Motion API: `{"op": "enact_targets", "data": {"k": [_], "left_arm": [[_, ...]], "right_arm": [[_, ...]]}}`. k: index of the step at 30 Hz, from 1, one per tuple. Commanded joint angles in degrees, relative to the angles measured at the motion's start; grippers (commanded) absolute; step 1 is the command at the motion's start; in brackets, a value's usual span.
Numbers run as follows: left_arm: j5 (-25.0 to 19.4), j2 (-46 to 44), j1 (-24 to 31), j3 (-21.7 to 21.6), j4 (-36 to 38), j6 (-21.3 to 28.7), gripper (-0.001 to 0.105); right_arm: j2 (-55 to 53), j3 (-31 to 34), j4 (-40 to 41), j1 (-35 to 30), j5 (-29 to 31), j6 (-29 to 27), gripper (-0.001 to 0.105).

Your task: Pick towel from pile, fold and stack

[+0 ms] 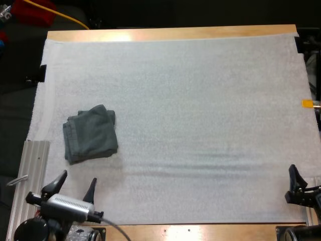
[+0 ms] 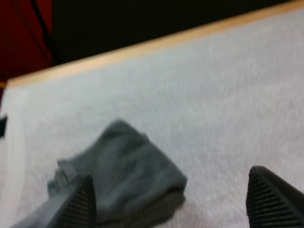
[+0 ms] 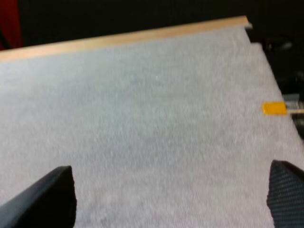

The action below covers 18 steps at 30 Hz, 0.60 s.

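A dark grey-green towel (image 1: 90, 133), folded into a rough square with a rumpled far corner, lies on the left part of the white mat (image 1: 200, 110). My left gripper (image 1: 77, 184) stands open near the front left of the mat, just short of the towel. In the left wrist view the towel (image 2: 123, 175) lies ahead between the two spread fingers (image 2: 78, 204). My right gripper (image 1: 301, 181) is at the mat's front right edge, far from the towel. Its fingers (image 3: 47, 194) stand wide apart over bare mat (image 3: 142, 118), holding nothing.
A ridged aluminium rail (image 1: 32, 170) runs along the mat's left front edge beside my left arm. The table's wooden far edge (image 1: 170, 33) borders the mat, with dark space and red objects beyond it.
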Motion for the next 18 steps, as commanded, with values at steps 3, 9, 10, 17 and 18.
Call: {"op": "enact_targets", "data": {"k": [3, 9, 10, 17, 18], "left_arm": [[0.0, -7.8, 0.0, 2.5, -2.6, 0.0, 0.064], [0.0, -7.7, 0.0, 5.6, -5.0, 0.0, 0.064], [0.0, -7.7, 0.0, 6.1, -5.0, 0.0, 0.064], [0.0, -7.7, 0.0, 6.6, -5.3, -0.2, 0.064], [0.0, -7.7, 0.0, 6.6, -5.3, -0.2, 0.064]], "right_arm": [[-2.6, 2.0, -0.8, -0.2, 0.1, -0.1, 0.079], [-2.6, 5.4, -0.8, -0.2, 0.1, -0.1, 0.079], [-2.6, 6.2, -0.8, -0.2, 0.1, -0.1, 0.079], [-2.6, 7.9, 0.8, -0.2, 0.1, -0.1, 0.079], [-2.6, 7.9, 1.2, -0.2, 0.1, -0.1, 0.079]]}}
